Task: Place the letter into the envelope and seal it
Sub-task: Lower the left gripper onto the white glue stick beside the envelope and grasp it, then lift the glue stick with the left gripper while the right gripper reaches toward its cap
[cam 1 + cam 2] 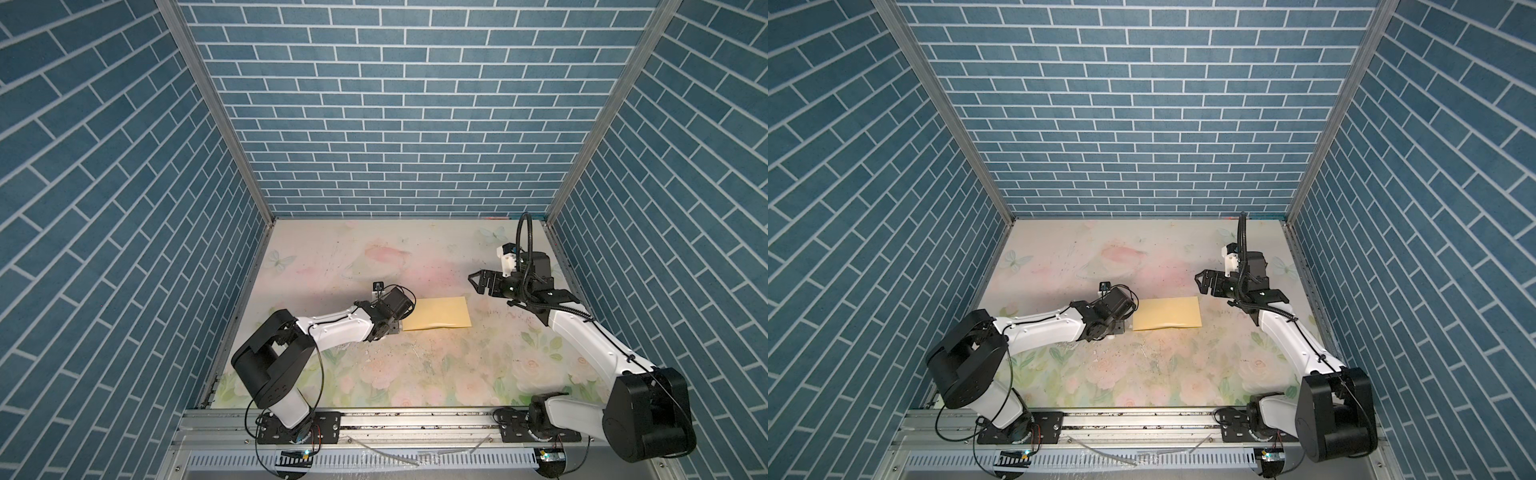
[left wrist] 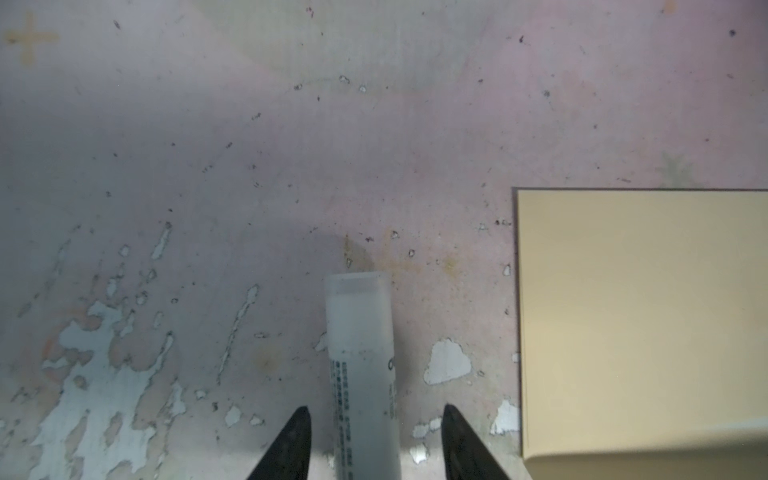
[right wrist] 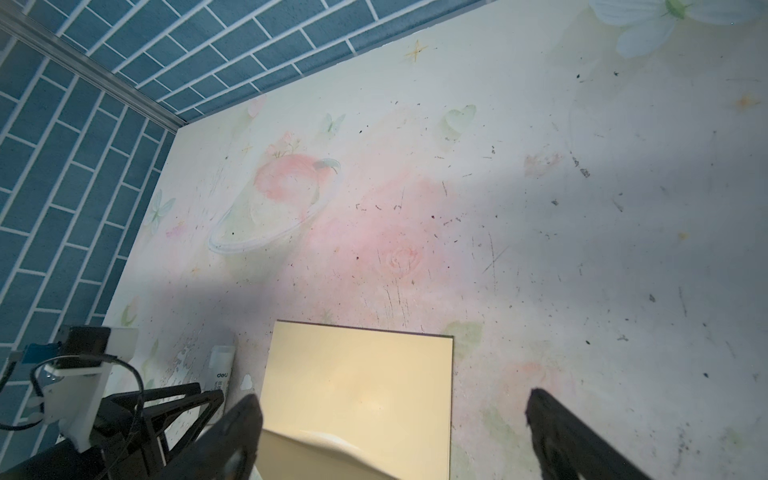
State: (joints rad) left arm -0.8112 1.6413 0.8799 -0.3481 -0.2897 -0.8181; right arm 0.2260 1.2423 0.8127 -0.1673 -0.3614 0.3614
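Observation:
The plain mustard-yellow envelope (image 1: 438, 313) (image 1: 1167, 313) lies flat near the middle of the table, with a slightly bulged fold along its near long edge (image 3: 332, 440). The letter does not show in any view. A white glue stick (image 2: 361, 365) (image 3: 220, 368) lies on the table just left of the envelope (image 2: 640, 316). My left gripper (image 2: 377, 409) is low over the stick, one finger on each side with a gap between each finger and the tube. My right gripper (image 1: 473, 282) (image 3: 392, 397) hovers wide open and empty, above and to the right of the envelope (image 3: 361, 382).
Blue brick-pattern walls (image 1: 395, 124) close in the back and both sides. The floral table cover (image 1: 374, 257) is worn and flaked around the glue stick (image 2: 104, 353). An aluminium rail (image 1: 415, 419) with both arm bases runs along the front edge.

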